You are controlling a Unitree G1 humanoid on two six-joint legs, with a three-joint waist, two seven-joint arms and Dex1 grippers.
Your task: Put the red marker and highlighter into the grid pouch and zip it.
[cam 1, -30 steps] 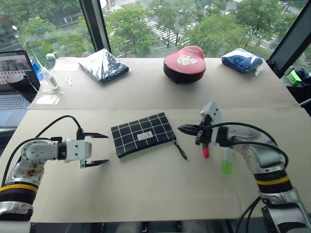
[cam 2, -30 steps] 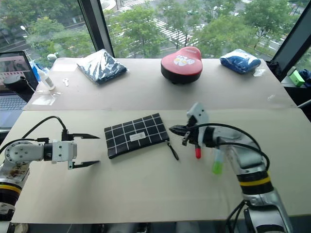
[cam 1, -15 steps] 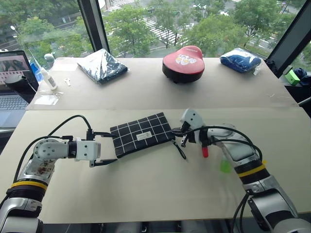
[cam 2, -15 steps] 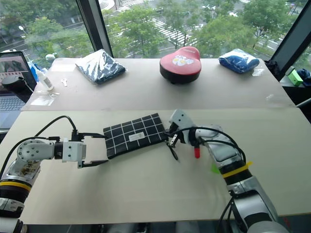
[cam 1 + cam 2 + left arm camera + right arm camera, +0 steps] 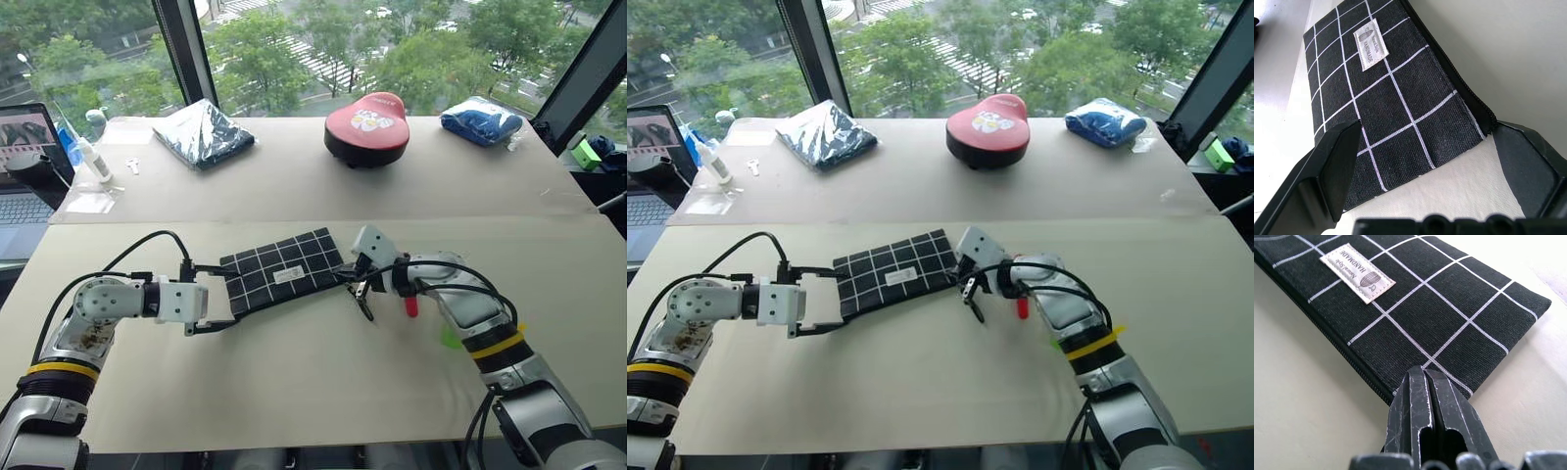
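Note:
The grid pouch (image 5: 284, 272) lies flat near the table's middle, its white label (image 5: 1369, 44) facing up. My left gripper (image 5: 217, 298) is open, with one finger on each side of the pouch's left end (image 5: 1415, 147). My right gripper (image 5: 356, 278) is shut, and its tips rest against the pouch's right corner (image 5: 1422, 374) beside the zipper. The black pull cord (image 5: 366, 307) trails on the table just below it. The red marker (image 5: 410, 308) shows its red end beside my right wrist. Only a green bit of the highlighter (image 5: 449, 338) peeks out from behind my right forearm.
At the back of the table (image 5: 294, 382) are a dark blue plastic-wrapped bundle (image 5: 206, 132), a red rounded case (image 5: 367, 122) and a blue wrapped bundle (image 5: 480, 119). A laptop (image 5: 20, 147) and a small bottle (image 5: 93, 157) stand at the far left.
My right gripper has come down and to the left, from above the marker to the pouch's right corner. The left fingers now flank the pouch's left end.

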